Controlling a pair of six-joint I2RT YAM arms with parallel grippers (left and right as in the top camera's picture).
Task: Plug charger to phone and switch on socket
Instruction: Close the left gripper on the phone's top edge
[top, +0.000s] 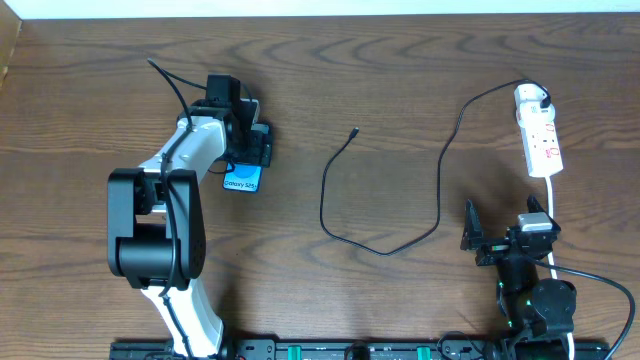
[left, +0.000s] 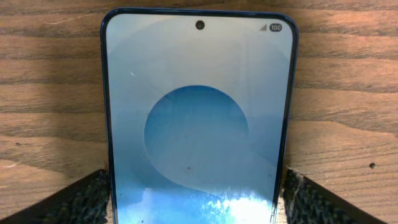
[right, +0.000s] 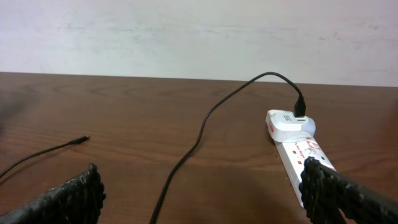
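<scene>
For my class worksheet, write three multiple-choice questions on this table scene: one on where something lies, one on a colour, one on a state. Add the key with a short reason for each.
1. Where is the phone?
A. Beside the socket
B. Under the left claw
C. On the cable's loop

2. What colour is the charger cable?
A. White
B. Black
C. Red

3. What is the state of the plug tip?
A. Plugged into the phone
B. Held in the right claw
C. Lying free on the table

Key:
1 B: the claw's fingers flank the phone, far from the socket.
2 B: the cable runs black from the white adapter.
3 C: the tip rests on bare wood, apart from the phone, and the right claw is open and empty.
</scene>
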